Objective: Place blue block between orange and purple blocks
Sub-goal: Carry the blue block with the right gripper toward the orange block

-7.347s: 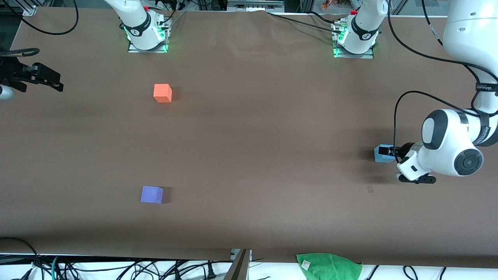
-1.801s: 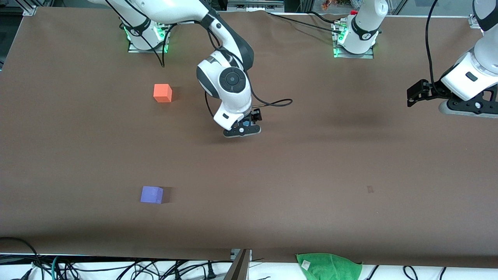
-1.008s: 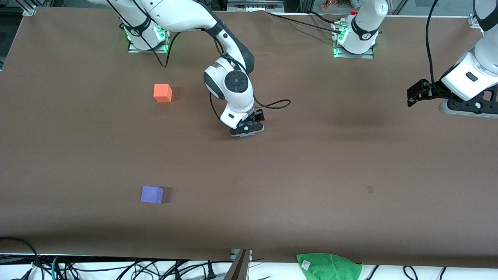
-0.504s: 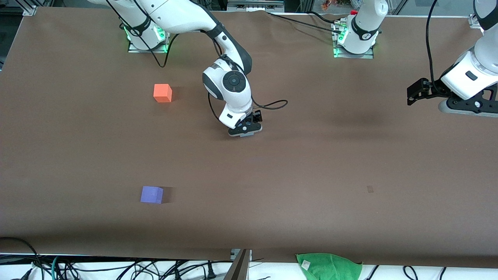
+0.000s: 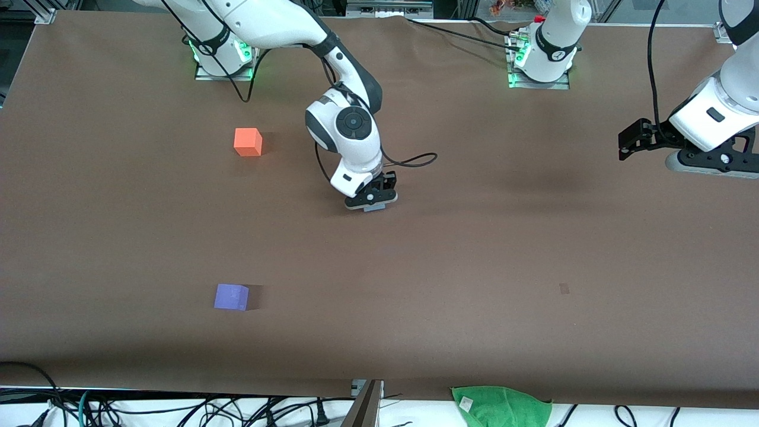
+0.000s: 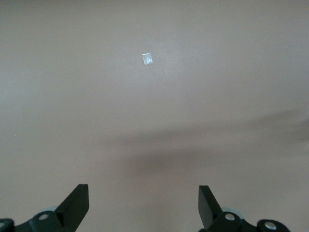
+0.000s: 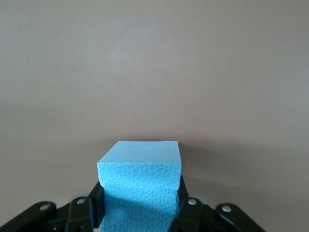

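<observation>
My right gripper [image 5: 372, 204] is shut on the blue block [image 7: 140, 181], a light sky-blue cube, and holds it low over the middle of the table; in the front view only a sliver of the block [image 5: 375, 208] shows under the hand. The orange block [image 5: 248, 142] sits near the right arm's base. The purple block [image 5: 231, 296] sits nearer to the front camera than the orange one, at the same end of the table. My left gripper [image 5: 622, 145] is open and empty, up over the left arm's end of the table; its fingers [image 6: 77, 203] frame bare table.
A green cloth [image 5: 501, 405] lies off the table's front edge. A small pale mark [image 5: 564, 289] shows on the brown tabletop [image 5: 474, 249], also in the left wrist view [image 6: 147, 58]. A black cable [image 5: 415, 159] loops beside the right wrist.
The right hand with the blue block has shifted slightly toward the right arm's end of the table over the last second. The left arm has stayed almost still.
</observation>
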Controlling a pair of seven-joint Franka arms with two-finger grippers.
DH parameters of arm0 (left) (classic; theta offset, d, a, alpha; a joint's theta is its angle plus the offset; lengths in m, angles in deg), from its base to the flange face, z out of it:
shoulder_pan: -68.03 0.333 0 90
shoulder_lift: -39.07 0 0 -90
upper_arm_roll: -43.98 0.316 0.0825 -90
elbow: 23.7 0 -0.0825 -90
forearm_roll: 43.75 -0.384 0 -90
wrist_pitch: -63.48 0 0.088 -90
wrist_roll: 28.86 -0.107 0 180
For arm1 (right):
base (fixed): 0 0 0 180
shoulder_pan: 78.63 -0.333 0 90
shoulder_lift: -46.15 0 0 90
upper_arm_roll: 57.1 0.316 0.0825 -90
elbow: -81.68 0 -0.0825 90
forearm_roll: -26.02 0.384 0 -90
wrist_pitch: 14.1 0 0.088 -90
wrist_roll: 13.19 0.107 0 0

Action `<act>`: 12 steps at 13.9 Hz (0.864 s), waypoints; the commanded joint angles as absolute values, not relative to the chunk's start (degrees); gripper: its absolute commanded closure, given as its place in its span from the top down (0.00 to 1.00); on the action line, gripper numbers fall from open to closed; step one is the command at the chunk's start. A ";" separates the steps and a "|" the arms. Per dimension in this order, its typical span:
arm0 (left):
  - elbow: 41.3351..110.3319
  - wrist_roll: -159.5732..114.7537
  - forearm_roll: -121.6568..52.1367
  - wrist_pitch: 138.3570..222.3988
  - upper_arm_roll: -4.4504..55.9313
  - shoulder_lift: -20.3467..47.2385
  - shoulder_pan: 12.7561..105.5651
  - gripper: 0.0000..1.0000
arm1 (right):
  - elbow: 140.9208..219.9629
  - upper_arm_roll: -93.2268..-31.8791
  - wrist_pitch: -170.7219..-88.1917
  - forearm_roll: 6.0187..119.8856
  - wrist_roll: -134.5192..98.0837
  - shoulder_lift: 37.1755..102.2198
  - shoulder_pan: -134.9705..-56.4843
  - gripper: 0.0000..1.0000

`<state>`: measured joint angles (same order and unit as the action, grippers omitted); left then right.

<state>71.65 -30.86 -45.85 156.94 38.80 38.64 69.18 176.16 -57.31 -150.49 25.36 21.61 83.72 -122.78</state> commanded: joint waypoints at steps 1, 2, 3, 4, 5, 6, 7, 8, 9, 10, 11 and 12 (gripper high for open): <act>70.96 -31.94 -45.42 155.85 39.06 39.07 69.00 1.00 | 177.75 -60.78 -142.54 25.22 19.69 77.10 -122.40 0.41; 71.04 -31.94 -45.42 155.85 39.06 39.07 69.00 1.00 | 177.75 -62.19 -140.33 25.66 19.69 75.43 -122.31 0.41; 70.96 -31.94 -45.42 155.76 39.06 39.07 69.00 1.00 | 177.83 -63.68 -138.14 25.75 19.69 74.11 -122.05 0.41; 71.04 -31.94 -45.42 155.76 39.06 39.07 69.00 1.00 | 177.84 -64.83 -136.03 25.84 19.51 72.96 -121.35 0.41; 71.04 -31.94 -45.42 155.68 39.06 39.15 69.00 1.00 | 177.92 -65.27 -134.44 25.93 18.64 71.91 -120.04 0.41; 71.04 -31.85 -45.33 155.68 39.06 39.16 69.00 1.00 | 177.84 -65.28 -132.07 26.63 17.41 71.20 -118.37 0.41; 71.04 -31.94 -45.33 155.68 39.14 39.07 69.00 1.00 | 177.92 -65.36 -130.14 27.07 15.66 70.41 -116.62 0.41; 70.96 -31.85 -45.33 155.68 39.14 39.07 69.00 1.00 | 178.27 -65.71 -128.11 27.07 13.64 69.79 -115.03 0.41; 70.96 -31.85 -45.42 155.68 39.14 39.07 69.00 1.00 | 179.32 -66.24 -127.22 27.07 11.62 69.01 -113.62 0.41; 70.96 -31.76 -45.33 155.68 39.06 39.07 69.00 1.00 | 180.72 -67.46 -127.39 27.16 10.29 68.21 -112.48 0.41; 70.96 -31.76 -45.33 155.68 38.97 39.07 68.91 1.00 | 181.87 -68.69 -127.65 27.60 8.71 67.68 -111.34 0.41; 70.96 -31.76 -45.33 155.68 38.45 39.07 68.91 1.00 | 182.57 -69.92 -127.74 28.56 6.09 67.50 -110.19 0.41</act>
